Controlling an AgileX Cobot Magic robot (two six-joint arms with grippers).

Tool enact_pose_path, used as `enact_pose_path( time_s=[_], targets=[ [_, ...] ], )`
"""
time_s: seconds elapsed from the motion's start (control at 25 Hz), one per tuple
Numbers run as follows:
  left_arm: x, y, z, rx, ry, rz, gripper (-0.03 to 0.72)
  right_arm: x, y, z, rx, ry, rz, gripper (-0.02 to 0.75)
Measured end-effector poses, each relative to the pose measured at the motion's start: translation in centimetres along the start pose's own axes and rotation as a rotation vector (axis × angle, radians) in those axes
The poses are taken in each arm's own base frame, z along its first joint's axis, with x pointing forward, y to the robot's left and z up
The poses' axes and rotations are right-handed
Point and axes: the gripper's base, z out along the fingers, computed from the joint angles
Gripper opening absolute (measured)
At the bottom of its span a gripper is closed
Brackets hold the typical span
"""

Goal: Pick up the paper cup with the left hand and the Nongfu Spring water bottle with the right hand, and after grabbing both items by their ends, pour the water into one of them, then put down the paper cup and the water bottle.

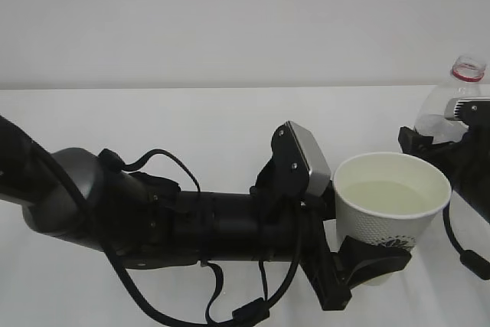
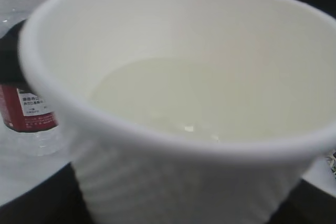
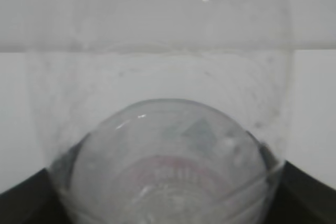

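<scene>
While the paper cup [image 1: 392, 208] sits lower right of centre in the exterior view, the left claw [image 1: 360, 266] has it gripped low on its wall, jaws spread fairly wide around the base, with the water [image 1: 389, 197] filling roughly half of it. Whether the cup's bottom touches the bench [image 1: 191, 120] I cannot tell; the claw hides it. The left wrist view shows the cup upright, liquid level and pale against the white inside.

At the far right edge stands the Nongfu Spring water bottle [image 1: 457, 101], upright, cap off, red ring at the neck. The right claw [image 1: 448, 151] is beside its lower body, but only part of it shows, and its jaws stand open, not gripping the plastic. The right wrist view looks straight through the bottle [image 3: 163, 145], black claw parts just visible in the 2 bottom corners.

Pouring looks done, so the cup needs setting down. The risk, as I judge it, lies with the cup (thin paper, heavy with liquid): a tilted descent or a jaw dragging as it opens could slop water over the rim or topple it. The bottle is near the cup, so a sideways swing of either arm might knock one into the other.
</scene>
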Motion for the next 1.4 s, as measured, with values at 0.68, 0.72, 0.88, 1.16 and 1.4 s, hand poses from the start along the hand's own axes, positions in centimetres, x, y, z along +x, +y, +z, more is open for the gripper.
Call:
enact_pose_path(
  time_s=[0.68, 0.72, 0.88, 1.16, 1.4],
  targets=[
    [0.0, 0.0, 0.0, 0.0, 0.0, 0.0, 0.528, 1.5, -0.4, -2.2, -0.011, 0.004, -0.019, 0.602],
    [0.0, 0.0, 0.0, 0.0, 0.0, 0.0, 0.528, 1.6, -0.4, -2.5, -0.011, 0.011, -0.014, 0.602],
    [0.0, 0.0, 0.0, 0.0, 0.0, 0.0, 0.528, 2.1, -0.7, -3.9, -0.01, 0.035, 0.008, 0.602],
    [0.0, 0.0, 0.0, 0.0, 0.0, 0.0, 0.528, 1.7, -1.1, -6.3, -0.011, 0.017, 0.01, 0.602],
    [0.0, 0.0, 0.0, 0.0, 0.0, 0.0, 0.528, 1.2, -1.3, -8.3, -0.019, -0.011, 0.012, 0.602]
  ],
)
